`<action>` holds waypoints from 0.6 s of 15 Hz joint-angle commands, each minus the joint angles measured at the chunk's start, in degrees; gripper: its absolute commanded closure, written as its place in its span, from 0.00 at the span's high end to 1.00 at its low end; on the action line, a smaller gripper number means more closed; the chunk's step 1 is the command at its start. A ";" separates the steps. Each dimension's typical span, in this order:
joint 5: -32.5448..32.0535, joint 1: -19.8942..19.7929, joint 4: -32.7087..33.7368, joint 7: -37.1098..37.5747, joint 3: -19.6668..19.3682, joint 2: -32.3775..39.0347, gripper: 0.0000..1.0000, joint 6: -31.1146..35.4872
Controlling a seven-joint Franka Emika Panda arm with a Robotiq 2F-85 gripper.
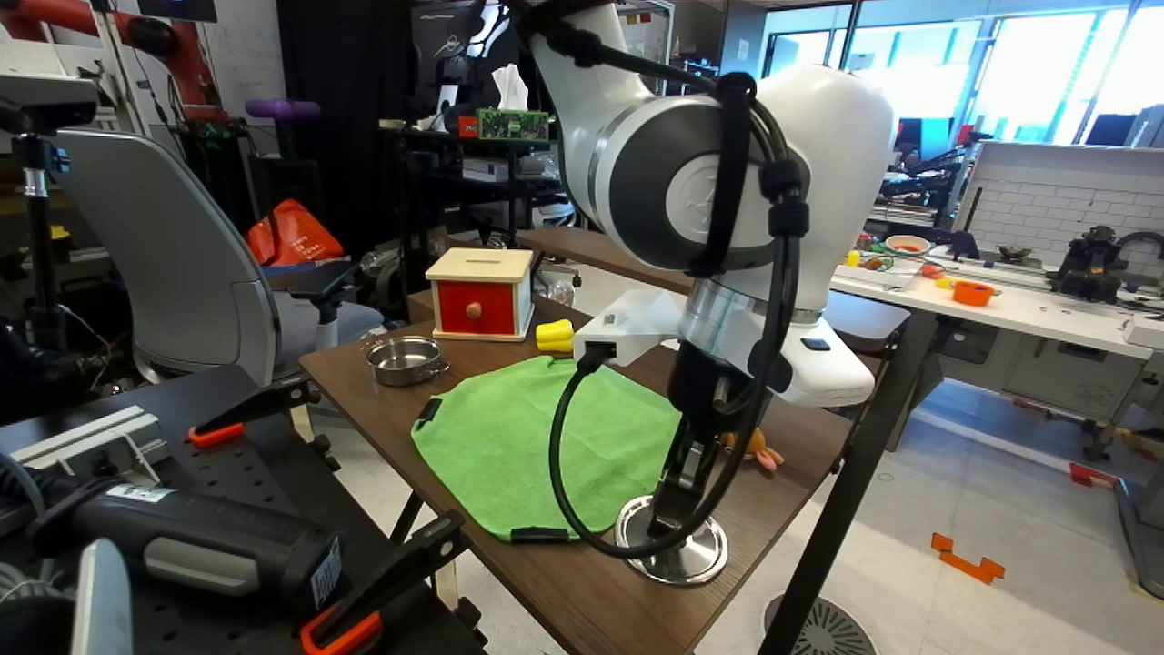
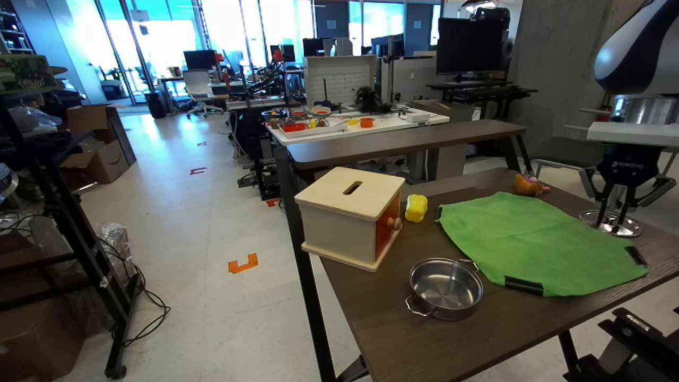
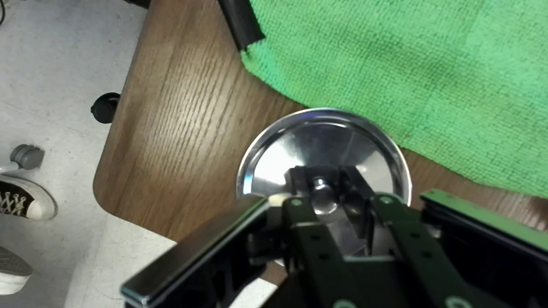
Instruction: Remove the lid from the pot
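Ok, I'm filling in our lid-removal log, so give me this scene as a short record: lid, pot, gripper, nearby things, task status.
lid: off the pot, at the edge of the green cloth
pot: upright, uncovered, on the table
gripper: at the lid, the knob between its fingers; whether clamped, cannot tell
red-and-cream box: near the pot
yellow toy: between the box and the green cloth
orange toy: across the green cloth from the pot
task status: lid is off the pot
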 commanded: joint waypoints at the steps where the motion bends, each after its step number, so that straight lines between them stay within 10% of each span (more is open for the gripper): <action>1: 0.36 0.09 0.34 -0.13 0.10 -0.62 0.59 -0.83; 6: 1.98 -0.69 -4.05 -3.08 1.86 -6.72 0.95 0.25; 9: 2.05 0.07 -10.11 -5.06 2.02 -15.44 1.00 1.24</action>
